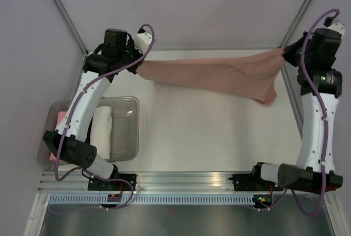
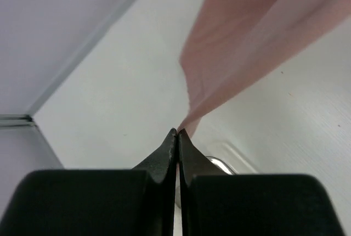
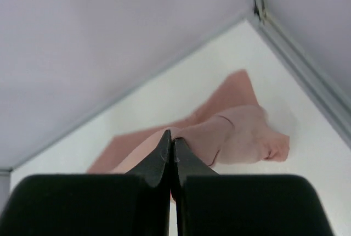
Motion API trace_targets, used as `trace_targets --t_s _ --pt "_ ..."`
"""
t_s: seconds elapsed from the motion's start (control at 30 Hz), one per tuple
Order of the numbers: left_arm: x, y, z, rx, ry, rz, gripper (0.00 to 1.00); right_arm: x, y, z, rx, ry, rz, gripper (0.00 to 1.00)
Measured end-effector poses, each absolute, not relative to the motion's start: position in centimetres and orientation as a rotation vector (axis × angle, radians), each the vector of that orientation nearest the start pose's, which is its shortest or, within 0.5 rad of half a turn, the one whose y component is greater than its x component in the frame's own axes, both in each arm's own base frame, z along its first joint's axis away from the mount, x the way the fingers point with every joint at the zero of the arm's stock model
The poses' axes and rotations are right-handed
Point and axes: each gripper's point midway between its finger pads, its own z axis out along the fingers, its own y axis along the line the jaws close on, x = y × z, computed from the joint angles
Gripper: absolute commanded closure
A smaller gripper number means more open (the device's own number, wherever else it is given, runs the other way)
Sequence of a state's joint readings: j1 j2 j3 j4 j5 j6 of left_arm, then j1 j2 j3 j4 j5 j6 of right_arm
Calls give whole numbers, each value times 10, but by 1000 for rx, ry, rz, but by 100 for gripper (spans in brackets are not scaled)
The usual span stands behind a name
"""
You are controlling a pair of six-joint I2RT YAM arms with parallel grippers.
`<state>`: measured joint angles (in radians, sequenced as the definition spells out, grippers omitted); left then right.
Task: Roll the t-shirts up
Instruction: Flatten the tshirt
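A dusty-rose t-shirt [image 1: 214, 74] hangs stretched across the far side of the white table, held at both ends. My left gripper [image 1: 140, 67] is shut on its left end; in the left wrist view the cloth [image 2: 247, 44] runs up from the closed fingertips [image 2: 178, 133]. My right gripper [image 1: 286, 54] is shut on its right end; in the right wrist view the cloth [image 3: 236, 131] bunches just past the closed tips [image 3: 171, 137]. A sleeve or corner droops at the right [image 1: 267, 96]. The chest print is hidden.
A clear plastic bin [image 1: 129, 131] stands at the left by the left arm, holding a white rolled bundle [image 1: 102, 129] and a pink item [image 1: 59, 131]. Metal frame posts rise at the far corners [image 1: 66, 13]. An aluminium rail [image 1: 186, 181] runs along the near edge.
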<state>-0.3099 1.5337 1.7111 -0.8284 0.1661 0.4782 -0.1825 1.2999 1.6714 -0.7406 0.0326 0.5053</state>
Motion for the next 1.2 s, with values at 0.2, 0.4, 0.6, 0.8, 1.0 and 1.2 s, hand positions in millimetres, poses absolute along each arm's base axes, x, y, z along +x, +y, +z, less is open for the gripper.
trace_targets --t_s 0.2,0.4,0.6,0.8,1.0,1.2 --pt "403 -119 411 797 1826 54 98 318 -58 501 634 1541 160 100" --pt "398 -107 491 692 1658 123 98 315 -67 548 620 1425 117 100" --pt "430 -113 454 721 1748 145 98 373 -70 511 631 1523 154 100" --pt "508 -117 396 717 1838 214 98 501 -73 475 638 1581 286 100" --pt "577 -98 390 576 1765 326 98 587 -71 460 644 1492 442 100" --pt "581 -92 467 448 1550 353 98 574 -72 506 587 1365 413 100"
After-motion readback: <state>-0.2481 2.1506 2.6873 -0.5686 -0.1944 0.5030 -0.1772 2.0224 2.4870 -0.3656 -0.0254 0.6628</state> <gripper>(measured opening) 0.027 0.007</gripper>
